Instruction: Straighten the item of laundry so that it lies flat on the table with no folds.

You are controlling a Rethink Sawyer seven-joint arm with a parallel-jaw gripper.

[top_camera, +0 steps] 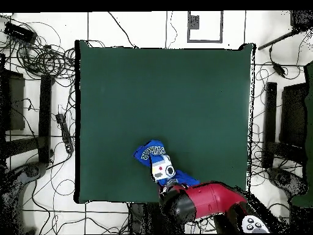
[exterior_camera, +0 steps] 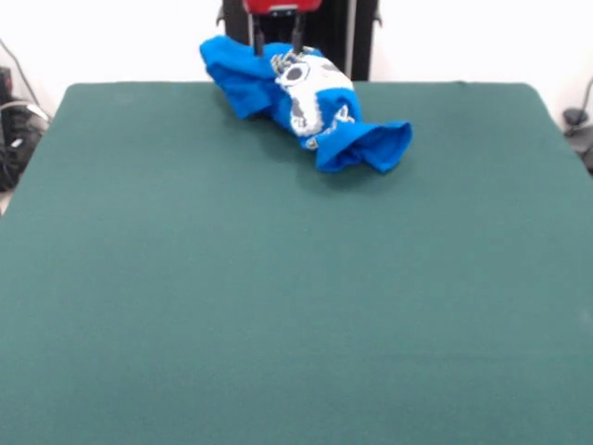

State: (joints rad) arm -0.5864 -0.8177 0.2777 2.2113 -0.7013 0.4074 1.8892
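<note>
Laundry item (exterior_camera: 306,102), one bunched shirt, under open gripper (exterior_camera: 278,48) on table (exterior_camera: 278,278).

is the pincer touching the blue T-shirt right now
Touching. In the front view the pincer has its two dark fingers pressed into the top of the crumpled T-shirt, with no gap showing between them and the cloth.

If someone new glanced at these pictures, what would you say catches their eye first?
The bright blue T-shirt stands out at once: it lies bunched up with its white print showing, near the table's edge on the robot's side, with folds all over. Right above it the red and black arm reaches in, its hand down at the crumpled cloth. The rest of the dark green table is bare.
</note>
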